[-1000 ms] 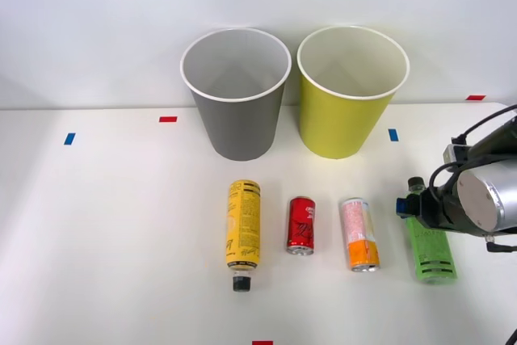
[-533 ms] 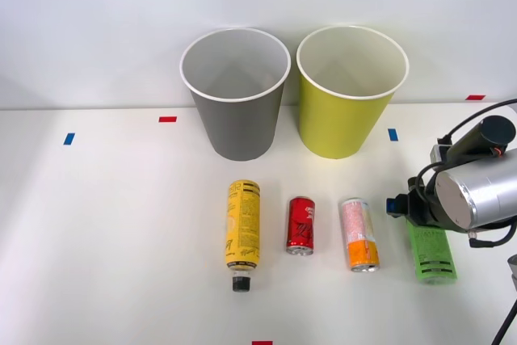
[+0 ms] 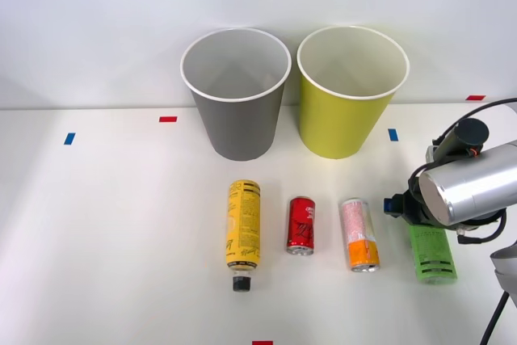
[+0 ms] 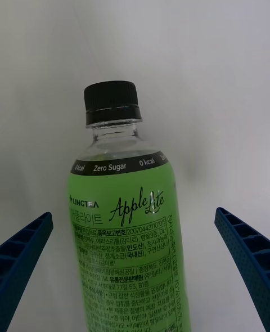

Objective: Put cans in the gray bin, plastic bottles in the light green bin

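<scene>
bins: 2, one gray (image 3: pixel 236 90) and one yellow-green (image 3: pixel 350 90) | cans: 2, a short red one (image 3: pixel 301 225) plus a slim pink-and-orange one (image 3: pixel 359 234) | bottles: 2, both black-capped, yellow (image 3: pixel 243 232) and green (image 3: pixel 431 253) | tape marks on the table: 5, three red, two blue

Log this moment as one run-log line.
right gripper: open, straddling green bottle | both bins: nothing in | cans, yellow bottle: on table
</scene>
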